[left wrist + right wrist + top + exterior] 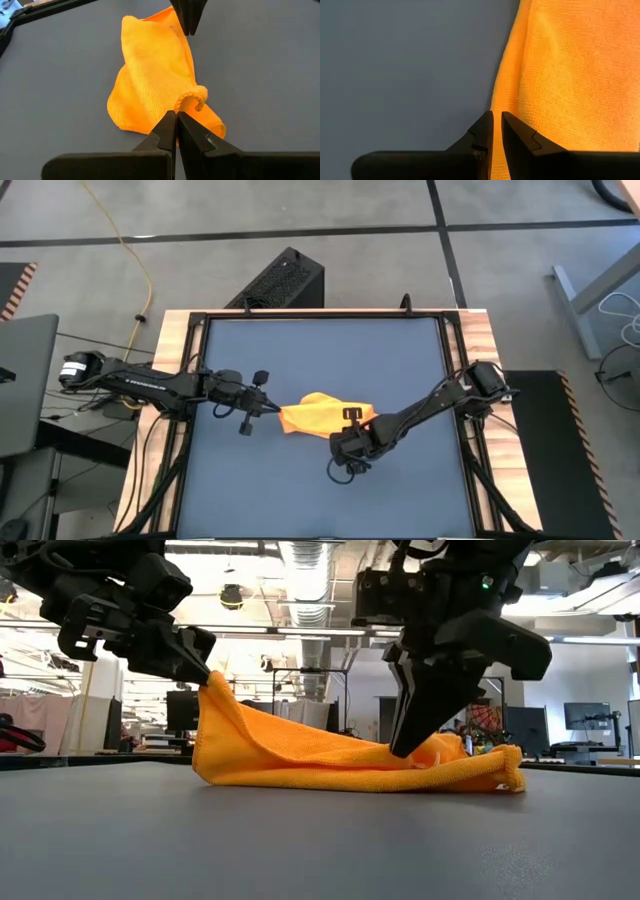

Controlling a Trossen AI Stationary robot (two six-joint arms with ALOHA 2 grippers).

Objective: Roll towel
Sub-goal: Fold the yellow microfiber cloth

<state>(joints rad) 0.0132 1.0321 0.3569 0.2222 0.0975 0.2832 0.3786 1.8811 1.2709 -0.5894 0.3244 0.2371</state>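
Left gripper (pixel 176 119): fingers pressed together, pinching a rolled corner of the towel (pixel 150 85); in the low view that corner (pixel 212 690) is held raised off the table (pixel 300 840) with the cloth sloping down from it; in the high view the gripper (pixel 272 412) sits at the towel's left end, its arm reaching in from the table's left side.

Right gripper (pixel 496 122): fingers nearly together with a thin gap, tips down on the towel's edge (pixel 502 100) where the cloth meets the bare table; whether cloth is actually caught between them cannot be told; in the low view the gripper (pixel 408 745) points down at a slant into the towel's right half, tips pressing at the cloth; in the high view it (pixel 352 418) stands at the towel's right end, arm coming from the table's right side.

Towel (pixel 318 414): bright yellow, bunched and folded lengthwise, lying near the table's centre between the two grippers; left end lifted, right end (pixel 500 775) flat on the surface; a small white mark (pixel 503 786) shows at the low right corner.

Table (pixel 300 360): dark grey mat with a black frame and wooden border.

Surroundings: grey floor (pixel 300 210); a yellow cable (pixel 135 255) across it; a black box (pixel 283 280) at the table's far edge.
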